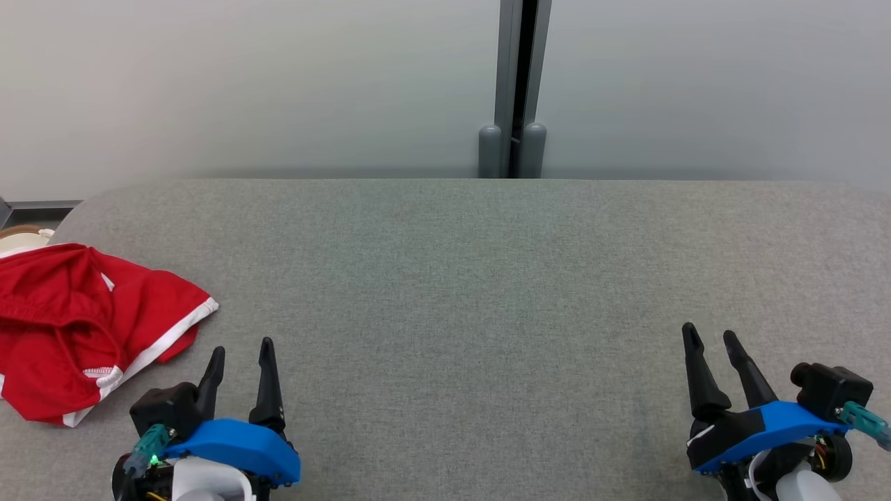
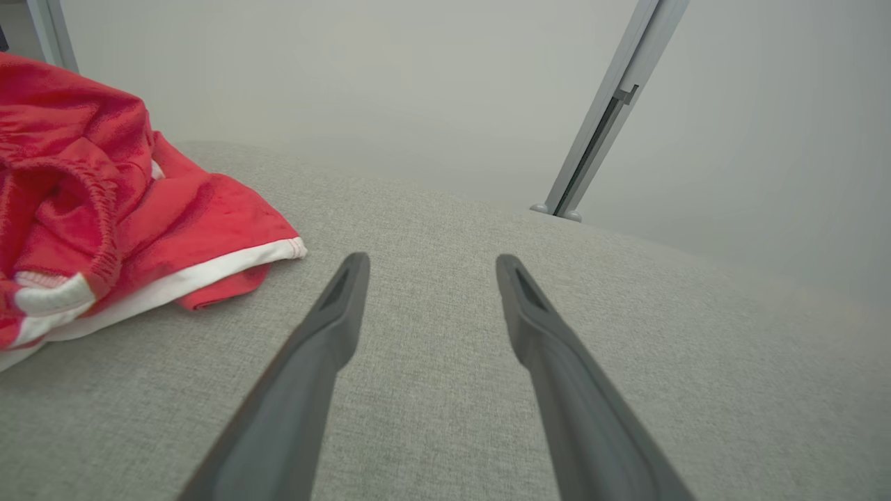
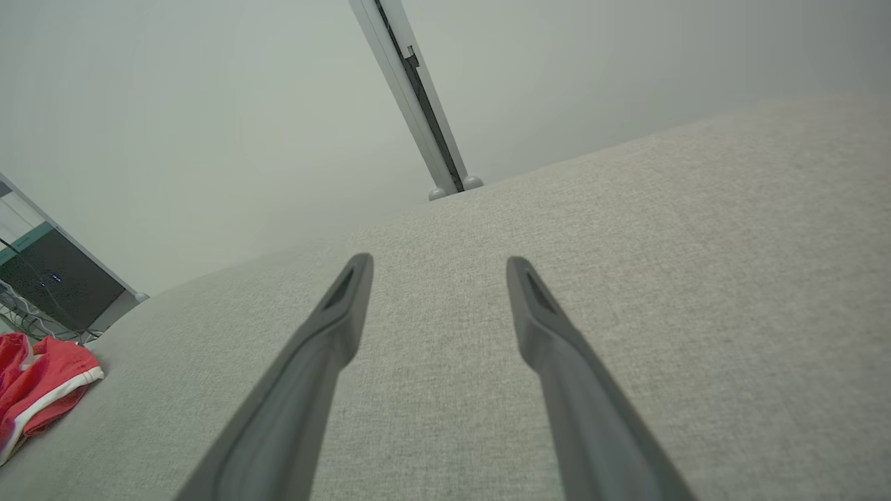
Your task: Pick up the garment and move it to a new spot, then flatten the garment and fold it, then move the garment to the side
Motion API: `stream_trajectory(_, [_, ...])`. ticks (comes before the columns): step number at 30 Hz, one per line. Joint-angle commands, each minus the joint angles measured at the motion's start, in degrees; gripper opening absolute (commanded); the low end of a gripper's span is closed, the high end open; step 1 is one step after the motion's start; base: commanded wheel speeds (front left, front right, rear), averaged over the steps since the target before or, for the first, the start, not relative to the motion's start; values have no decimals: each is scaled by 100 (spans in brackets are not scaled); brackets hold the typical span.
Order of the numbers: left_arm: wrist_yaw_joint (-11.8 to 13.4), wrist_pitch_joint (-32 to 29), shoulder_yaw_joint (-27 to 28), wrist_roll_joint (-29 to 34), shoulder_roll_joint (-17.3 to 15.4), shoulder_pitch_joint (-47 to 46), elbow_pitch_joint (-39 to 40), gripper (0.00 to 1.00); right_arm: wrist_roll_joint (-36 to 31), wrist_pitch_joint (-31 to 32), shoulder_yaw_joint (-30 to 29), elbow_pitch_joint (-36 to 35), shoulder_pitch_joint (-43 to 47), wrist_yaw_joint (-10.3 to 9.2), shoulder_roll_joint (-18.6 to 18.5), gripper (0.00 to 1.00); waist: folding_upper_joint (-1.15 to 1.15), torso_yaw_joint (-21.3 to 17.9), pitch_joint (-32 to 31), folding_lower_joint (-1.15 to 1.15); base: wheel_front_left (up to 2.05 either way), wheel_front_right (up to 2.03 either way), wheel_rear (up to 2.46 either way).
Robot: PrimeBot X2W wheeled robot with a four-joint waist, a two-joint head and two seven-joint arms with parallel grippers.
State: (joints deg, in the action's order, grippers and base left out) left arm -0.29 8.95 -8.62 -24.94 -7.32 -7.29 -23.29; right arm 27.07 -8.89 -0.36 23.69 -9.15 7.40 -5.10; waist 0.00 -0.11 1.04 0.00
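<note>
Hovering with the left gripper low over the grey fabric surface, standing its two long dark fingers wide apart and gripping nothing, with bare weave showing between the jaws in the left wrist view. Hovering with the right gripper over the same surface, spreading its jaws just as wide, holding nothing, with plain grey cloth showing between them.

Finding the garment outside the left jaws, off to their left and reaching a little ahead of the fingertips, near the outer finger without touching it. Seeing it resting on the surface, bunching in a red heap, with white trim running along one hem and a gathered elastic band curling through the folds. Seeing its white-edged corner pointing toward the space just ahead of the left jaws' outer fingertip and stopping short of the gap between the fingers. Seeing it well apart from the right jaws, far off to their left.

Facing, ahead of both pairs of jaws, a pale wall rising behind the surface's far edge. Seeing a grey post standing against that wall, ahead and to the right of the left jaws, ahead and slightly left of the right jaws.
</note>
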Motion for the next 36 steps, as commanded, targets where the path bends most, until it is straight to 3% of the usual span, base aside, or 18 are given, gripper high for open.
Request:
stream_trajectory(1, [53, 54, -66, 160, -54, -106, 9, 100, -178, -62, 3, -12, -104, 12, -5, 100, 0, -7, -3, 0, 0, 0, 0])
stream_trajectory(9, [319, 162, -99, 506, -10, 40, -152, 100, -824, -168, -72, 187, -34, 12, 76, 100, 0, -44, -19, 0, 0, 0, 0])
stream_trajectory(29, [424, 398, -77, 1315, 32, 74, -348, 100, -1881, -405, -121, 685, -175, 9, 159, 100, 0, 20, 64, 0, 0, 0, 0])
stream_trajectory(36, [447, 479, -4, 1579, 99, 25, -442, 100, -2206, -486, -63, 740, -195, 10, 127, 100, 0, 350, 204, 0, 0, 0, 0])
